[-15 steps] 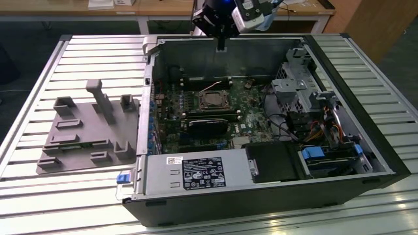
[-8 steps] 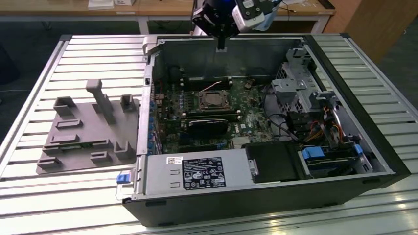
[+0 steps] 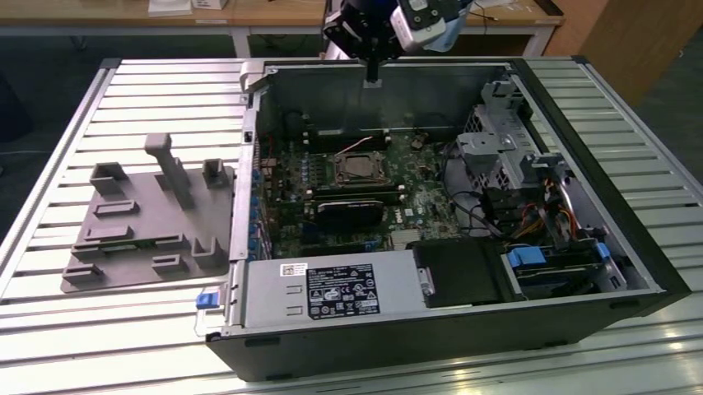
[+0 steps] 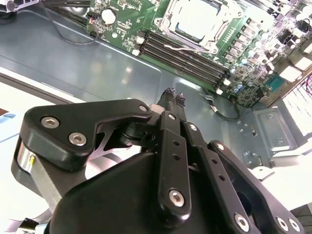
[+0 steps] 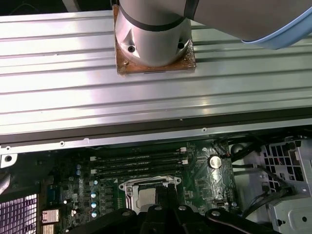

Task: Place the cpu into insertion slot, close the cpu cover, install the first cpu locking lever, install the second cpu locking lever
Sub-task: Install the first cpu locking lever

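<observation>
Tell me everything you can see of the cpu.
The cpu is a flat square chip with a pale silvery metal top. It sits level on the green board, the silvery cpu cover framing its edges. The gripper, shut and empty, hangs apart from it, touching nothing.

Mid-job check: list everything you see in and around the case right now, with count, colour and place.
table: one, silvery slatted, under everything.
computer case: one, black, lying open on the table.
motherboard: one, green, inside the case.
cpu: one, silvery-beige, mid-motherboard.
cpu cover: one, silvery frame, around the cpu.
memory slots: several, black, beside the cpu.
card: one, black, near the cpu.
power supply: one, grey, at the case's near edge.
fixture tray: one, grey, on the exterior view's left of the case.
arm: one, grey.
end effector: one, black, above the case's far side, shut, empty.
</observation>
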Robot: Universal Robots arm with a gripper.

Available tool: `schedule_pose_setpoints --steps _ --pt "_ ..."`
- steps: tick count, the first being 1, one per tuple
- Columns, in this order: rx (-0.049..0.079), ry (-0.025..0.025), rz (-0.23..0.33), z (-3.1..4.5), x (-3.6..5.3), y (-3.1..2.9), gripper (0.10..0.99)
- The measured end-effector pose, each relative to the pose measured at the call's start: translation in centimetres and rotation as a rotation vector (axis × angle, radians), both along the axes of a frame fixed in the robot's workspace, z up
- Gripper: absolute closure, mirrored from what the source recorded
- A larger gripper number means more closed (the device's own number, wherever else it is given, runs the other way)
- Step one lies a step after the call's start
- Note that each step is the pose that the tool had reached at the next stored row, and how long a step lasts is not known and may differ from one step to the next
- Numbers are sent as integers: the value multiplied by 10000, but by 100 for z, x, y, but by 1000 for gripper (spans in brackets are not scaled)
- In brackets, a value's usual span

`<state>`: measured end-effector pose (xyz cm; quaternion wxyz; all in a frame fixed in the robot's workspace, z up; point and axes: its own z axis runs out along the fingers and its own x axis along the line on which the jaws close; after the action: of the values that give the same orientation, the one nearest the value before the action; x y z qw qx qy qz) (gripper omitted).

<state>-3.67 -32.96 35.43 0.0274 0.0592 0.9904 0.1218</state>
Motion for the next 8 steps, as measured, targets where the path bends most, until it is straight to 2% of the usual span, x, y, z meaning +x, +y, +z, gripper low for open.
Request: schedule_pose_setpoints --steps 8 --pt "-70 0 0 -4 0 0 984"
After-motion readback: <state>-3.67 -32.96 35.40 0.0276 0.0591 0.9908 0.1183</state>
